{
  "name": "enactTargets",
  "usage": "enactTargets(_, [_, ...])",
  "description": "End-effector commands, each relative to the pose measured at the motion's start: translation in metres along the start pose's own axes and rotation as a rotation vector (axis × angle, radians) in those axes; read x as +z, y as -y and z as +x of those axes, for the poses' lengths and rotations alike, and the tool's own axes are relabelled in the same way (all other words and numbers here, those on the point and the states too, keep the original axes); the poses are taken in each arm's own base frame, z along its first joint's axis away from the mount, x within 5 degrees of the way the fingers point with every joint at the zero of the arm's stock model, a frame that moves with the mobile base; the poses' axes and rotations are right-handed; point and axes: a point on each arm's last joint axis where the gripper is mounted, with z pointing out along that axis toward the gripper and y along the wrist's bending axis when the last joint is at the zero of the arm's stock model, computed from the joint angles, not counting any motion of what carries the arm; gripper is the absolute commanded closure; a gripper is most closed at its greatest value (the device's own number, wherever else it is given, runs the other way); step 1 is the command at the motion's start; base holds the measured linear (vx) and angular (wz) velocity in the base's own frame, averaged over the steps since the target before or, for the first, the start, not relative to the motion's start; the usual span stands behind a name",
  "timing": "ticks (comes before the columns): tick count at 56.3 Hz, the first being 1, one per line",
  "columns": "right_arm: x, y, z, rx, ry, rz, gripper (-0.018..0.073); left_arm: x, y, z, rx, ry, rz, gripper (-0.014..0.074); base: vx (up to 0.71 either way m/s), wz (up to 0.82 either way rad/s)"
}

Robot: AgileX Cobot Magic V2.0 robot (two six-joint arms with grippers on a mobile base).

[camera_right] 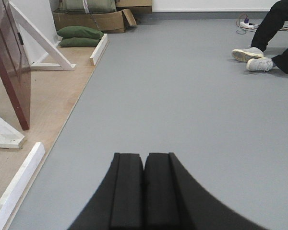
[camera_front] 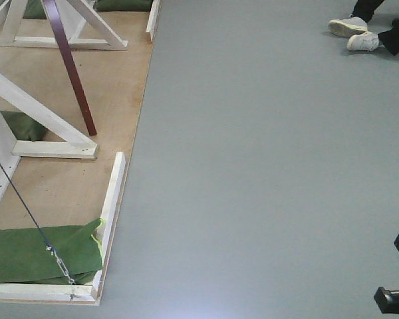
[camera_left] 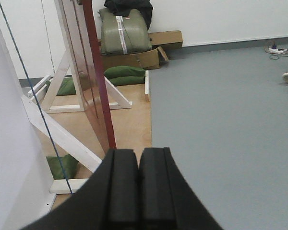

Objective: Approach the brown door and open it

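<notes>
Low in each wrist view the pincers sit pressed together on nothing: the left gripper (camera_left: 138,191) and the right gripper (camera_right: 144,191). Beyond them, the brown door (camera_left: 100,91) stands edge-on in the upper left of the left wrist view, on a plywood platform (camera_left: 134,120) among white frame braces (camera_left: 62,136). The base should probably swing left and close in squarely, keeping clear of the thin cable (camera_left: 38,105) and the platform's edge. No view shows the lever handle, and the door's top is cut off, so how far it stands ajar is hard to judge.
</notes>
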Motion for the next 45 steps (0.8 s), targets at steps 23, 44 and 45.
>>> enactTargets(23, [-0.0001, 0.0005, -0.0057, -0.01, 0.076, 0.006, 0.0559, -0.0035, 0.0004, -0.0163, -0.009, 0.122, 0.008, 0.0603, 0.0, 0.0])
enactTargets(44, [-0.0001, 0.0005, -0.0057, -0.01, 0.076, 0.006, 0.0559, -0.0035, 0.0004, -0.0163, -0.009, 0.122, 0.008, 0.0603, 0.0, 0.0])
enactTargets(45, [-0.0001, 0.0005, -0.0057, -0.01, 0.076, 0.006, 0.0559, -0.0035, 0.0004, -0.0163, -0.009, 0.122, 0.008, 0.0603, 0.03, 0.0])
